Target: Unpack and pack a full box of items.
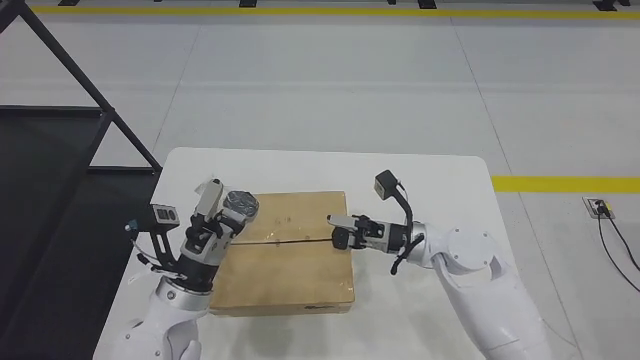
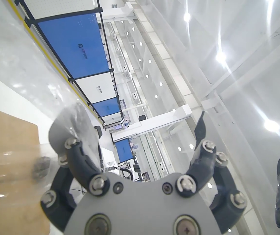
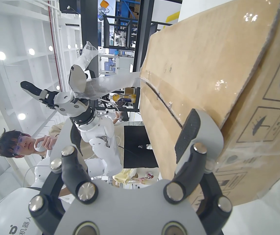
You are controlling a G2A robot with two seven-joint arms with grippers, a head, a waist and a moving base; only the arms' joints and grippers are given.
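Note:
A closed cardboard box (image 1: 285, 250) lies on the white table (image 1: 430, 175), with a seam along the middle of its top. My left gripper (image 1: 222, 205) stands open at the box's left end, tilted upward. A strip of clear tape (image 3: 110, 83) clings to one of its fingers (image 2: 74, 128) and stretches down to the seam. The box (image 2: 5, 147) lies beside that finger. My right gripper (image 1: 342, 232) is open at the box's right edge, by the seam's end. One of its fingers (image 3: 191, 133) rests against the top edge of the box (image 3: 203, 62).
A black metal rack (image 1: 60, 120) stands off the table's left side. Bare table surface lies to the right of the box and behind it. The box takes up most of the table's front middle.

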